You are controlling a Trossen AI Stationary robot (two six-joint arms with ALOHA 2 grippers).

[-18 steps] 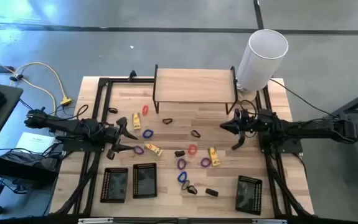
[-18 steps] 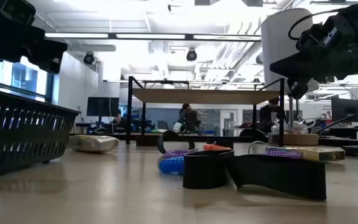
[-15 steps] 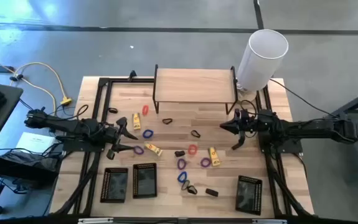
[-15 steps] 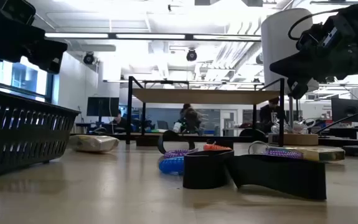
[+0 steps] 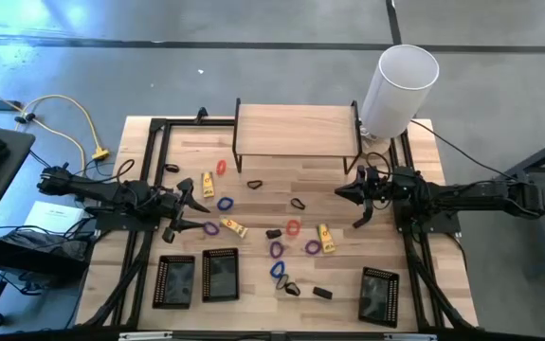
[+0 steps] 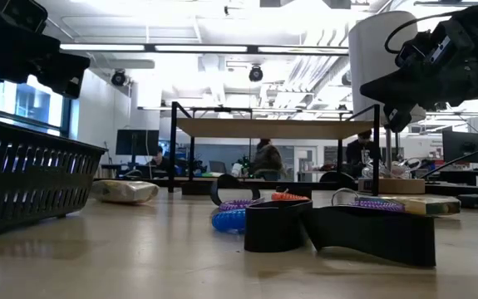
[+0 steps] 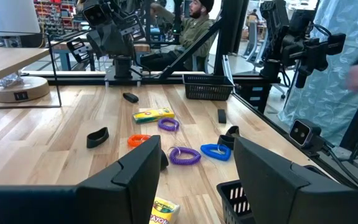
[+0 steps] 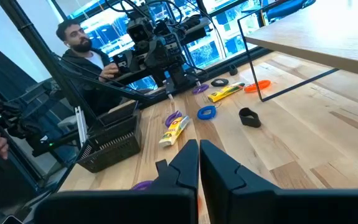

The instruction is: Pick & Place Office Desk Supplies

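Note:
The supplies lie scattered on the wooden table (image 5: 272, 194): purple loops (image 5: 276, 249), blue loops (image 5: 225, 204), two orange loops (image 5: 293, 227), yellow packets (image 5: 233, 226) and black clips (image 5: 298, 203). My left gripper (image 5: 199, 212) hovers open at the table's left, above a purple loop (image 5: 210, 228). Its wrist view shows a yellow packet (image 7: 160, 213) low between the spread fingers (image 7: 194, 186), with a purple loop (image 7: 185, 155) and a blue loop (image 7: 216, 151) beyond. My right gripper (image 5: 341, 194) hovers shut at the table's right, holding nothing (image 8: 198, 163).
A wooden shelf on black legs (image 5: 297, 128) stands at the far edge, and a tall white cylinder (image 5: 400, 90) rises beyond the far right corner. Black mesh trays sit along the near edge, two left (image 5: 176, 280) (image 5: 221, 275) and one right (image 5: 379, 295). People are behind the table.
Both arms and all the items stay where they were. Only a person far behind the table walks to the right in the low view.

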